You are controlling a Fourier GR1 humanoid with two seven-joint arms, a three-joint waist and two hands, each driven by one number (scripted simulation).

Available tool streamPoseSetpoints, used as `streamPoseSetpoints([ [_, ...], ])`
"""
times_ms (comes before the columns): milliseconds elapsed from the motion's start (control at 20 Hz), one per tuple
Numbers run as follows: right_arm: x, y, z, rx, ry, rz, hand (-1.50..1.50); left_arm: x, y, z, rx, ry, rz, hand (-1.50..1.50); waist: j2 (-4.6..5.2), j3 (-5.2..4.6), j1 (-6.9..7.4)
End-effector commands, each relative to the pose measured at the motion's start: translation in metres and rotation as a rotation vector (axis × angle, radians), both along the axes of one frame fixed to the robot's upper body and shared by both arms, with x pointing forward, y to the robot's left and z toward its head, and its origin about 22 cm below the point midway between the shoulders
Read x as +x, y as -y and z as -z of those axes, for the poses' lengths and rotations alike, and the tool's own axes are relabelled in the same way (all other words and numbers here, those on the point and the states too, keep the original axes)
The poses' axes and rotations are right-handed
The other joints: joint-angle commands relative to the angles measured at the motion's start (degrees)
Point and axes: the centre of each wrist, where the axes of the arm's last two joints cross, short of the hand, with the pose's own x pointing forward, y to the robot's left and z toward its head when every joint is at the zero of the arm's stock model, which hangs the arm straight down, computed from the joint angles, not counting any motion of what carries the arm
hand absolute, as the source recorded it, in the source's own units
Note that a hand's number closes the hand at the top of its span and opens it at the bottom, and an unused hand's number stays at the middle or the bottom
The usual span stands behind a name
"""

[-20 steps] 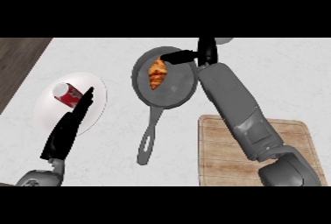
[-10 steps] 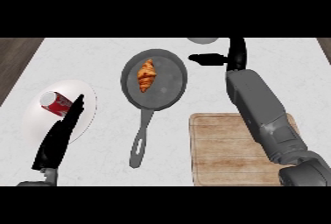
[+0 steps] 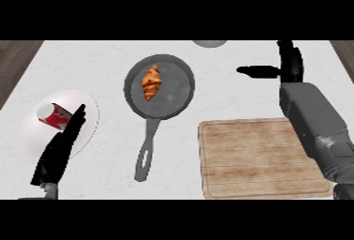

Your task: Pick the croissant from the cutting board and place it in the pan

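The croissant (image 3: 151, 82) lies inside the pan (image 3: 173, 96), in its upper left part, and nothing touches it. The cutting board (image 3: 259, 159) is bare. So I judge the placing step as done; what remains is only to take the arm away.

The right hand (image 3: 287, 63) is well apart from the pan, to its right and near the far edge of the desk (image 3: 104, 178). Its fingers look straight and released, with the thumb pointing left, and it holds nothing. The next move should bring this hand back toward the robot, and there is free room for that above the board.

The pan handle points down toward the near edge, between the board and a white plate (image 3: 86, 129). A red can (image 3: 54, 115) lies on the plate. The left hand (image 3: 61, 150) rests over the plate, fingers straight; whether they touch the can I cannot say surely. A grey round thing (image 3: 209, 43) is partly visible at the far edge.
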Motion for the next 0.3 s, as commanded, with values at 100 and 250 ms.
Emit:
streamPoseSetpoints([
  [100, -0.009, 0.052, -0.007, -0.002, -0.001, -0.027, -1.5, -0.017, 0.0, -0.003, 0.002, -0.004, -0.016, 0.0, -0.34, 0.01, -0.15],
  [250, -0.018, 0.086, -0.011, -0.008, 0.001, -0.035, -1.5, -0.011, 0.003, 0.006, -0.007, -0.015, -0.012, 0.0, -0.25, 0.0, -0.41],
])
